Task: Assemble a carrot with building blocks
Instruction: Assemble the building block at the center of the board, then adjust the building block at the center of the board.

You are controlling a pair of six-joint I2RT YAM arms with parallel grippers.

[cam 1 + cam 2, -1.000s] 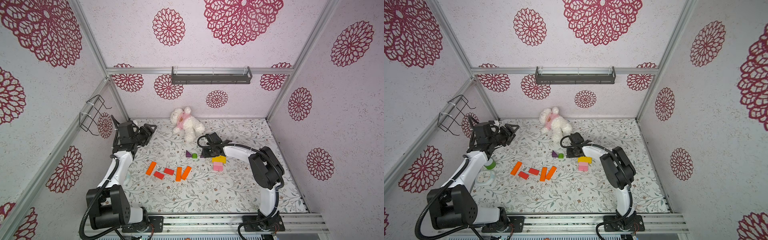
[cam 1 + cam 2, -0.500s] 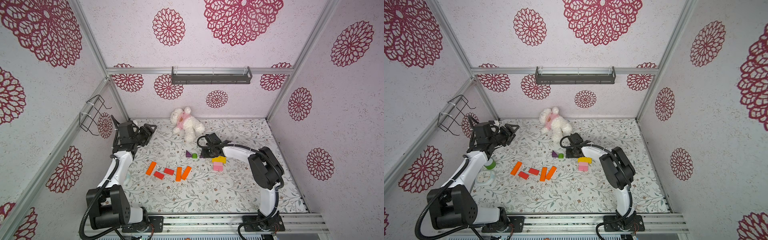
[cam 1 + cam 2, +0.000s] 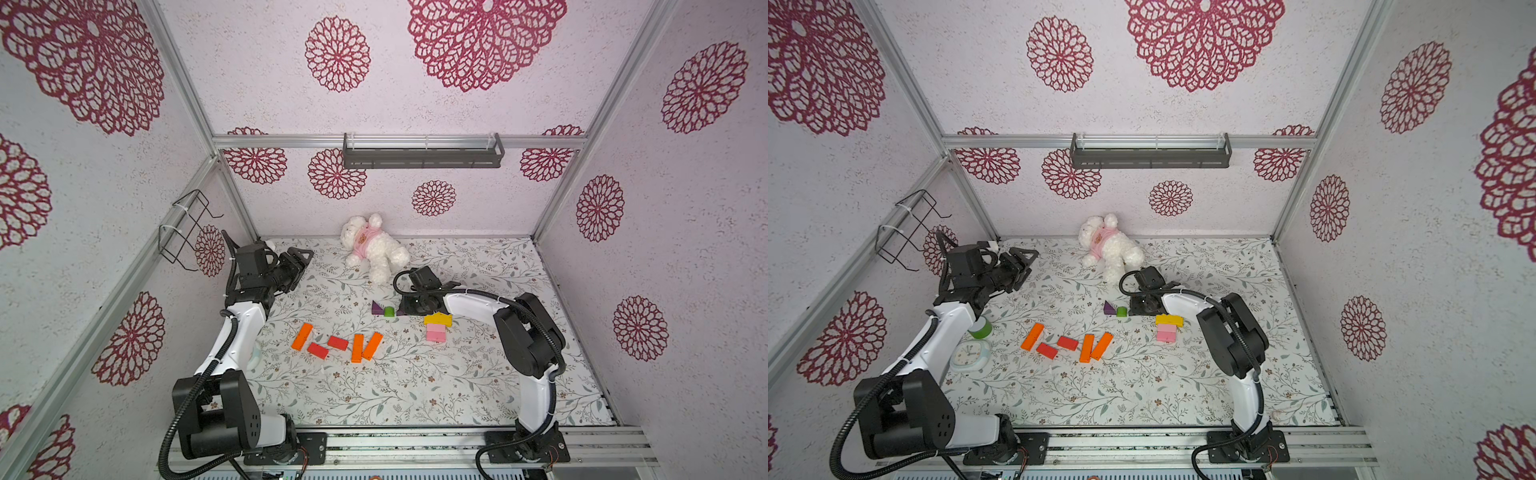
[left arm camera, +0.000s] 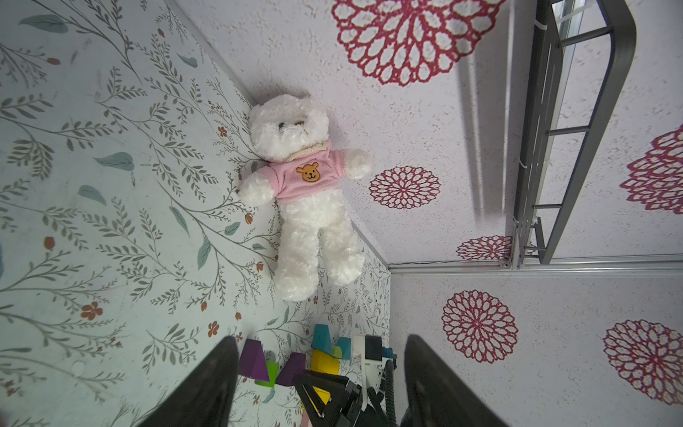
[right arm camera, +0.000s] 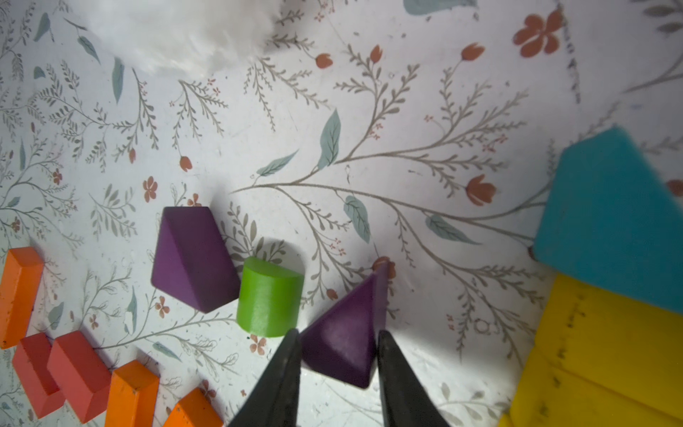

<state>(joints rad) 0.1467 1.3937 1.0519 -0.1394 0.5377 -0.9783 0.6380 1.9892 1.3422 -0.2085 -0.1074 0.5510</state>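
Note:
In the right wrist view my right gripper (image 5: 338, 334) is shut on a purple triangle (image 5: 343, 325) that lies low on the floral mat. Beside it stand a lime-green cylinder (image 5: 269, 295) and a second purple triangle (image 5: 192, 258). A teal triangle (image 5: 610, 218) leans on a yellow block (image 5: 598, 351). In both top views, orange bars (image 3: 302, 336) and red blocks (image 3: 338, 343) lie in a loose row at the middle. A pink block (image 3: 436, 332) sits under the yellow one (image 3: 437, 319). My left gripper (image 3: 301, 259) hangs open and empty at the back left.
A white plush bear (image 3: 372, 249) in pink lies at the back centre, just behind my right gripper. A green cup (image 3: 980, 328) and a small clock (image 3: 970, 354) sit by the left arm. A wire basket (image 3: 187, 230) hangs on the left wall.

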